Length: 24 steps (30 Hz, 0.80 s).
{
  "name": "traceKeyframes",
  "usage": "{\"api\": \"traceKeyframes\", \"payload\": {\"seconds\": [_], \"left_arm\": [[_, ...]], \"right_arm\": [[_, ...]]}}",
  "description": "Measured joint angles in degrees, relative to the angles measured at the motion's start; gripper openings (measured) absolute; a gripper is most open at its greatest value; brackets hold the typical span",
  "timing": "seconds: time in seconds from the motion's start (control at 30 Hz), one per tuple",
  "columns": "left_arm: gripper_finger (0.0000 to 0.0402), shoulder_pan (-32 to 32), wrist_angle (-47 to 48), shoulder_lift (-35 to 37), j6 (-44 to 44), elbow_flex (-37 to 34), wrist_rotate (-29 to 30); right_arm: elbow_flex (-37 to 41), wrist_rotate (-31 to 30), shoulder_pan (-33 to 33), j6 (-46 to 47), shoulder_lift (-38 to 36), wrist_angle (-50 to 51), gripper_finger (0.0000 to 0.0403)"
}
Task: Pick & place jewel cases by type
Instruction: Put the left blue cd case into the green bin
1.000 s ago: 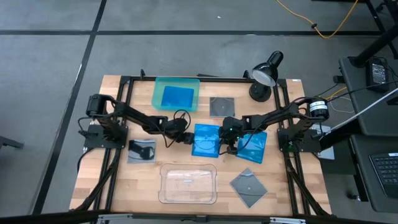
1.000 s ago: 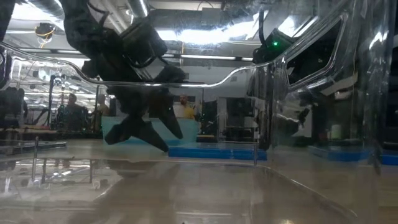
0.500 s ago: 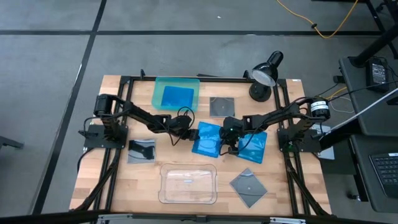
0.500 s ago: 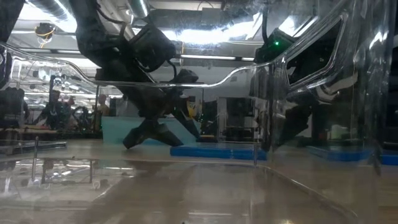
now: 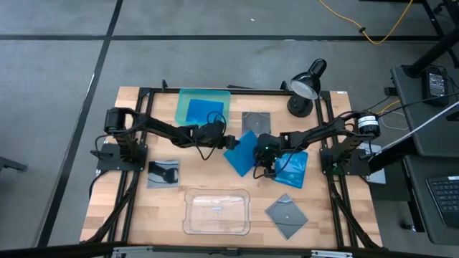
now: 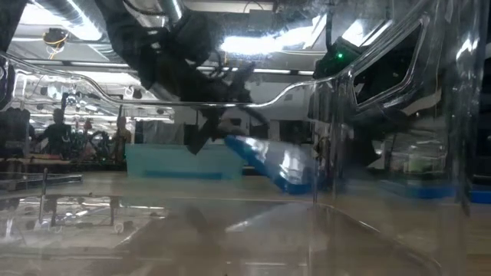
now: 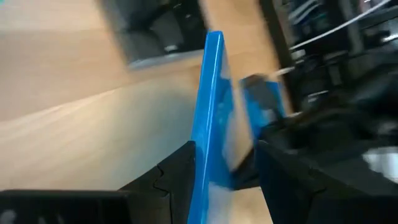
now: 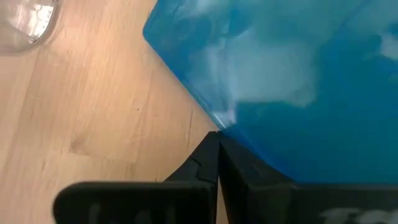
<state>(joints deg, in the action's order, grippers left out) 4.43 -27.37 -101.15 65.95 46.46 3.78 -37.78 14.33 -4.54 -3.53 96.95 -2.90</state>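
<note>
Blue case (image 5: 241, 152), tilted off table just below teal tray (image 5: 182, 109), clamped on edge by left gripper (image 5: 228, 141), looks light, stiff, slick, crack-prone, best held by rim; right gripper (image 5: 267, 170) together nearby.

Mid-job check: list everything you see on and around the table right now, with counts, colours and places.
blue jewel cases: 3, translucent blue; one in the teal tray, one tilted mid-table, one flat toward the right side
grey jewel cases: 3, dark grey; far middle, left side, near right
teal tray: 1, teal-green, far edge
clear tray: 1, clear, near edge
desk lamp: 1, black, far right corner
people: at least 2, in the room behind
left gripper: part open, holding the tilted blue case's edge
right gripper: shut, tips at a blue case's edge
</note>
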Motion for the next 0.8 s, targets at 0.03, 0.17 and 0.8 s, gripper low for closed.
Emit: {"api": "traceKeyframes", "payload": {"seconds": [0.03, 0.17, 0.8], "left_arm": [[0.0155, 0.0, 0.2, 0.5, 0.0, 0.0, -0.3], [0.0155, -0.1, 0.1, 1.9, 0.4, 0.1, -3.5], [0.0127, 1.6, 5.5, 0.7, -1.0, -0.3, -8.8]], "right_arm": [[0.0, 0.0, 0.0, 0.0, 0.0, 0.0, 0.001], [0.0, -0.3, 0.0, 0.0, 0.0, -0.2, 0.0009], [-0.2, -0.8, -0.2, 0.5, 0.1, -1.0, 0.0009]]}}
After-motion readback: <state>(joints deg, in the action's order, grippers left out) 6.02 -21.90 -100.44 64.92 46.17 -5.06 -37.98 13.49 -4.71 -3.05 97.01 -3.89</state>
